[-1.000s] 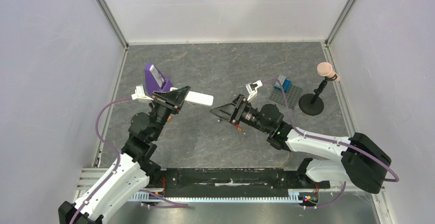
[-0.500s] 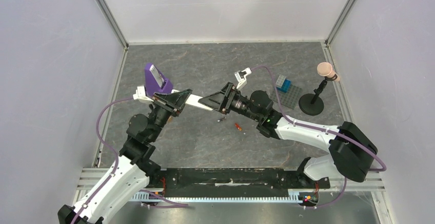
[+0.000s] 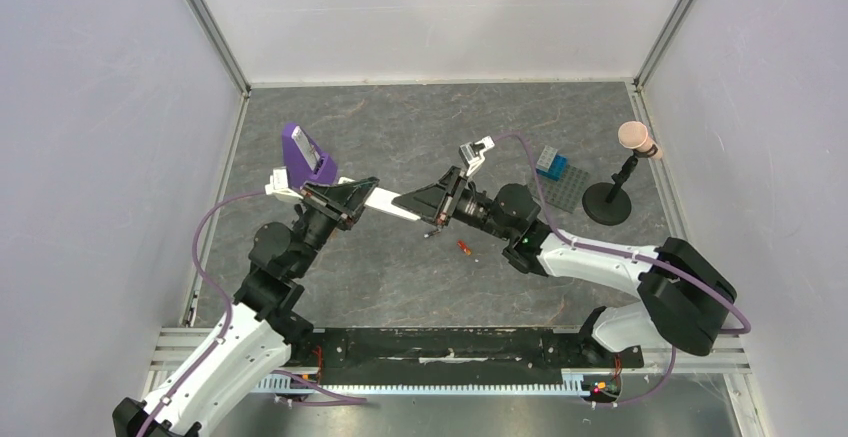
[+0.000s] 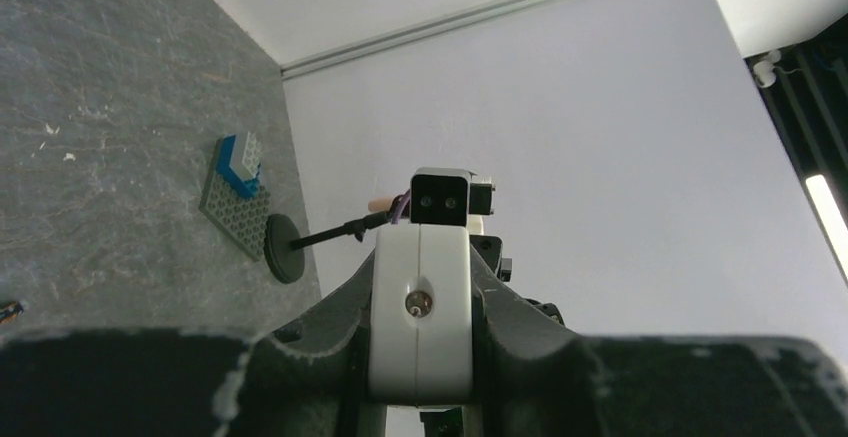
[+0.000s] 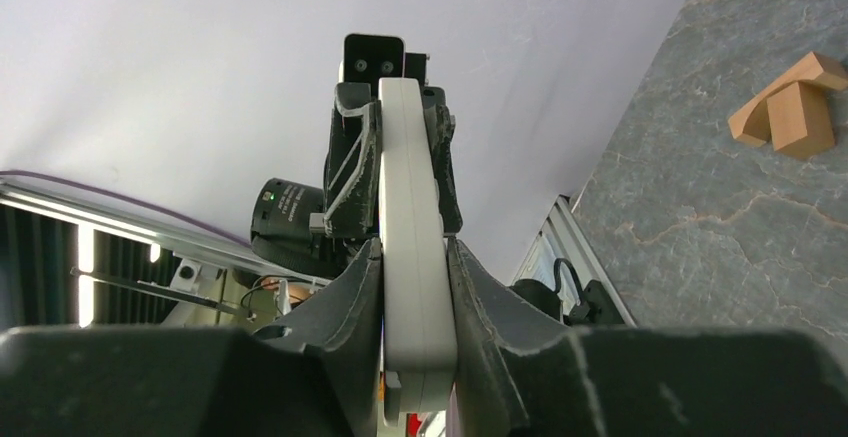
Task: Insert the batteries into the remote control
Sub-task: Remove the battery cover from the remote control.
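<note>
The remote control [image 3: 388,202], a slim white bar, is held in the air between both grippers. My left gripper [image 3: 362,195] is shut on its left end and my right gripper [image 3: 410,204] is shut on its right end. In the left wrist view the remote [image 4: 420,307] shows end-on between my left gripper's [image 4: 420,332] jaws. In the right wrist view the remote [image 5: 408,237] stands edge-on in my right gripper [image 5: 412,292]. The dark battery [image 3: 432,232] and the red-orange battery [image 3: 464,247] lie loose on the table below the right gripper.
A purple wedge-shaped stand [image 3: 303,154] sits behind the left gripper. A grey studded plate with blue bricks [image 3: 555,172] and a black stand with a pink ball [image 3: 622,187] are at the right. Wooden blocks [image 5: 785,112] show in the right wrist view.
My right gripper moved left and up from above the batteries to the remote's free end and shut on it. The left gripper kept holding the remote.
</note>
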`<state>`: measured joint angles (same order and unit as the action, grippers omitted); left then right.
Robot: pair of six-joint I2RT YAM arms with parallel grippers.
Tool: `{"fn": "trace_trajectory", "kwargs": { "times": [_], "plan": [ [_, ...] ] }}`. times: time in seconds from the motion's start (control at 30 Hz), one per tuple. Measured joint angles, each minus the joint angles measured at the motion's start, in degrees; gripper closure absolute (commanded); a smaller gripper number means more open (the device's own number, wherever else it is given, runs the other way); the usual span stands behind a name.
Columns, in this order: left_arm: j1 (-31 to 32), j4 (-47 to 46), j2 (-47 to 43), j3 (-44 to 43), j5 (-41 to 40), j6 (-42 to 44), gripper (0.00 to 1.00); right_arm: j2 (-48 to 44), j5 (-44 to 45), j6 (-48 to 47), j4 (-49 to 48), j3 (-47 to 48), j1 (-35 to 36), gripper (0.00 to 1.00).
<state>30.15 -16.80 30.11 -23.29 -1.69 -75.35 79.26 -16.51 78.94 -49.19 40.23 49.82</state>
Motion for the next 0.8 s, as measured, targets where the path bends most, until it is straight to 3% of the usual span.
{"fn": "trace_trajectory", "kwargs": {
  "times": [0.2, 0.37, 0.63, 0.8],
  "plan": [
    [0.2, 6.8, 2.2, -3.7, 3.7, -0.1, 0.98, 0.1, -2.1, 2.0, -9.3, -6.4, -1.2, 0.79],
    [0.3, 8.4, 3.3, -4.6, 5.6, 0.5, 0.98, 1.0, -4.1, 3.5, -13.7, -8.4, -1.8, 0.72],
    [-1.3, 7.0, 6.0, -4.6, 3.2, 3.3, 0.98, 2.6, -4.4, 2.7, -8.9, -6.9, -3.1, 0.50],
    [-1.6, 6.0, 8.7, -4.6, 1.9, 6.2, 0.98, 4.9, -4.2, 2.3, -2.9, -3.5, -3.2, 0.51]
  ]
}}
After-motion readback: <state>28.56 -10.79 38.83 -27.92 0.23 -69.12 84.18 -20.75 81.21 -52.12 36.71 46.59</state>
